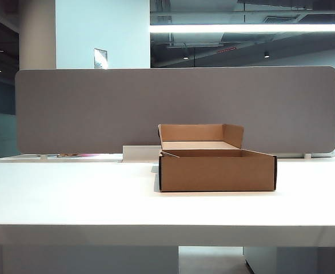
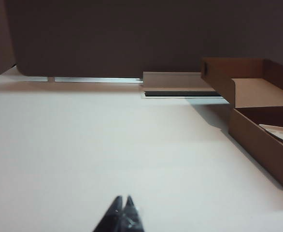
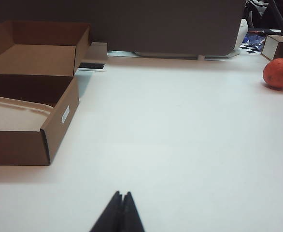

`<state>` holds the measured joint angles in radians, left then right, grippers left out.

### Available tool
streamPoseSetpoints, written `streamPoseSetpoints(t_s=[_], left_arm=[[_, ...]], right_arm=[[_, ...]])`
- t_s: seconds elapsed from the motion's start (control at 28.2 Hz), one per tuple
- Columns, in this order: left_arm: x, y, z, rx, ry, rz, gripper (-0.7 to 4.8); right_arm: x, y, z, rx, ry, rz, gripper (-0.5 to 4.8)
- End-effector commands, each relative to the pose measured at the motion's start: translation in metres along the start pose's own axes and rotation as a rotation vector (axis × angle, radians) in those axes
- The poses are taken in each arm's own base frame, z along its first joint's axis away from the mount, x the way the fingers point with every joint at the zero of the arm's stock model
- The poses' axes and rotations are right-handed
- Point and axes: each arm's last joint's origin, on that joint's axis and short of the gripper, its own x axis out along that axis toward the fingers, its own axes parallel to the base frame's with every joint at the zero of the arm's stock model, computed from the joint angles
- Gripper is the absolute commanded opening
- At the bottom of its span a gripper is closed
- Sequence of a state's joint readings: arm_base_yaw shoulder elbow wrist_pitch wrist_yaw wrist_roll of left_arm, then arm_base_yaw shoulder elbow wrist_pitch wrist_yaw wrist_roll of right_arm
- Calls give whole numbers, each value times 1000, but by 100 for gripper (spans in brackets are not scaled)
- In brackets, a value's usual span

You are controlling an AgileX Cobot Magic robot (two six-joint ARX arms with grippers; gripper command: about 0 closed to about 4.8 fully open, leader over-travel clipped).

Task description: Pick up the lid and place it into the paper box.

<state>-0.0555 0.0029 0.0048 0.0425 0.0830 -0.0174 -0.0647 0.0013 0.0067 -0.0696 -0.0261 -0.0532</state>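
The brown paper box (image 1: 216,170) stands on the white table (image 1: 70,194), its rear flap upright. The off-white lid (image 3: 13,115) lies inside the paper box (image 3: 57,123); one edge of the lid (image 2: 282,133) shows over the wall of the box (image 2: 262,145) in the left wrist view. My left gripper (image 2: 122,198) is shut and empty, raised over bare table, well to one side of the box. On the box's other side my right gripper (image 3: 121,194) is likewise shut with nothing in it. Neither gripper shows in the exterior view.
A grey partition (image 1: 173,108) closes off the back of the table. A low white unit (image 1: 140,153) sits behind the box. An orange ball (image 3: 279,72) rests far off on the right side, next to a small white box (image 3: 272,46).
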Motion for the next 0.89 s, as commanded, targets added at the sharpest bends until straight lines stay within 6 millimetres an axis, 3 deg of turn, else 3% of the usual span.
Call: streamPoseSetpoints(t_s=[0.04,0.89], left_arm=[[0,0,2,13,-15,-8,-4],[0,0,1,10,2,-8,-3]], right_arm=[[0,0,0,-3,-10,-5,-1],[0,0,0,-3,-10,-5,-1]])
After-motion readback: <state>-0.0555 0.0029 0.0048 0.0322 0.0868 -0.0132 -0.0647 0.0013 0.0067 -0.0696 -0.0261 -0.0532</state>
